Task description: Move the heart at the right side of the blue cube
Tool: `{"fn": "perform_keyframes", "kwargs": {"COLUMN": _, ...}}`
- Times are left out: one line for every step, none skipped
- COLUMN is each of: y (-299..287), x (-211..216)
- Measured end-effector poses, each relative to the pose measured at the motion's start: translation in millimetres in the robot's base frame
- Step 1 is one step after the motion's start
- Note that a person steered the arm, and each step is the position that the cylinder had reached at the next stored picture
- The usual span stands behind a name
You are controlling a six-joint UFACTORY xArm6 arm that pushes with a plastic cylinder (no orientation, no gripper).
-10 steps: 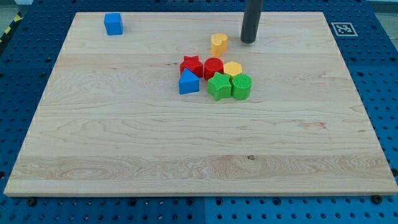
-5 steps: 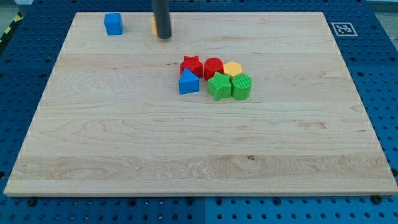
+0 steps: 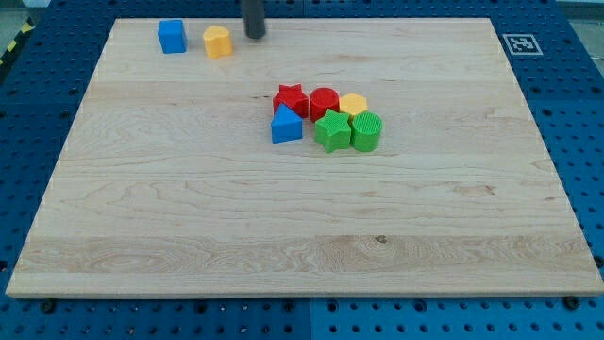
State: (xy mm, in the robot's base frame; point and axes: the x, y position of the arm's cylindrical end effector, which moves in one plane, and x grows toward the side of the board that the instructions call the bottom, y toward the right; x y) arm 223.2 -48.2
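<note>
The yellow heart (image 3: 218, 42) lies near the view's top left, just to the right of the blue cube (image 3: 172, 36), with a small gap between them. My tip (image 3: 255, 36) stands a little to the right of the heart, apart from it, at the board's top edge.
A cluster sits mid-board: a red star (image 3: 291, 99), a red cylinder (image 3: 324, 101), a yellow hexagon (image 3: 354, 104), a blue triangle (image 3: 286, 125), a green star (image 3: 331, 130) and a green cylinder (image 3: 366, 131). A marker tag (image 3: 520, 43) is at the top right corner.
The yellow heart has been pushed left from above the cluster to beside the blue cube. My tip swept left with it, then drew back slightly to the right.
</note>
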Motion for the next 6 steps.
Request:
{"fn": "perform_keyframes", "kwargs": {"y": 27, "x": 35}}
{"fn": "perform_keyframes", "kwargs": {"y": 9, "x": 61}}
{"fn": "perform_keyframes", "kwargs": {"y": -39, "x": 49}}
{"fn": "perform_keyframes", "kwargs": {"y": -71, "x": 35}}
{"fn": "perform_keyframes", "kwargs": {"y": -69, "x": 30}}
{"fn": "perform_keyframes", "kwargs": {"y": -19, "x": 39}}
